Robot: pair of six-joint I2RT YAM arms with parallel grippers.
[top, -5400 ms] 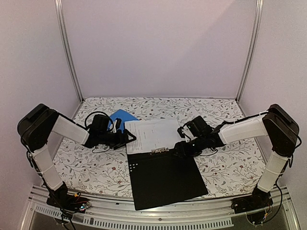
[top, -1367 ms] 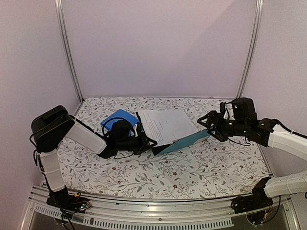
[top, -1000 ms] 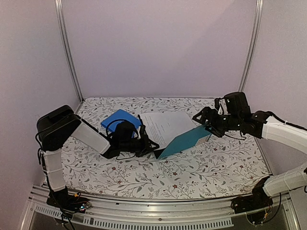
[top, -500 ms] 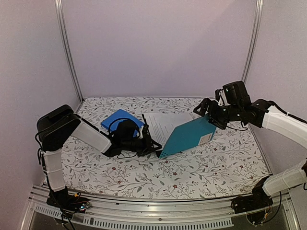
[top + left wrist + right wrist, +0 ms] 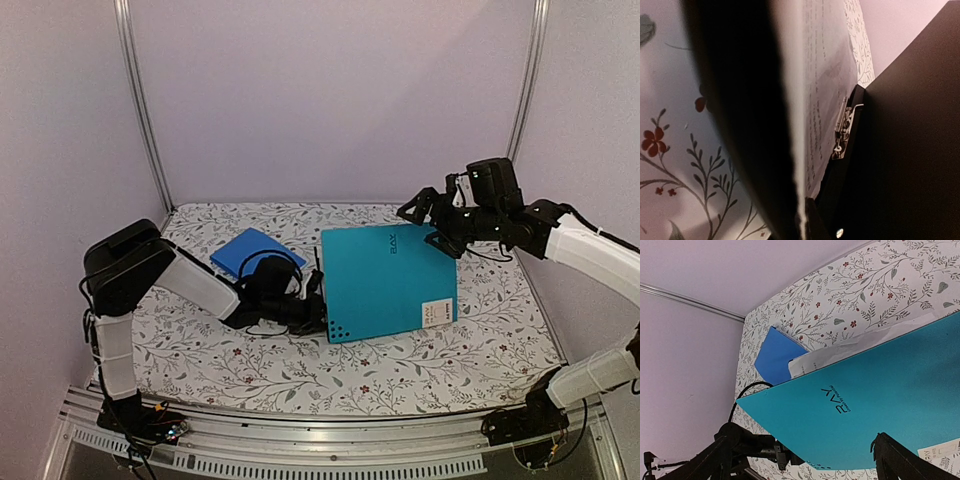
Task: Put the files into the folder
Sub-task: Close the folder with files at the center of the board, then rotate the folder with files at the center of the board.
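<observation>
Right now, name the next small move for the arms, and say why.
Probably open the left gripper and draw it back: the folder cover is still raised at an angle over the files, the right gripper hangs open above it, and only the left is shut at its edge.

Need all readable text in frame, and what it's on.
On the large teal folder: a dark logo, tilted, not reliably readable; its tagline too small.
On the white corner label: print too small.
On the white printed sheets: dense text, blurred.
On the small blue folder: none.
</observation>
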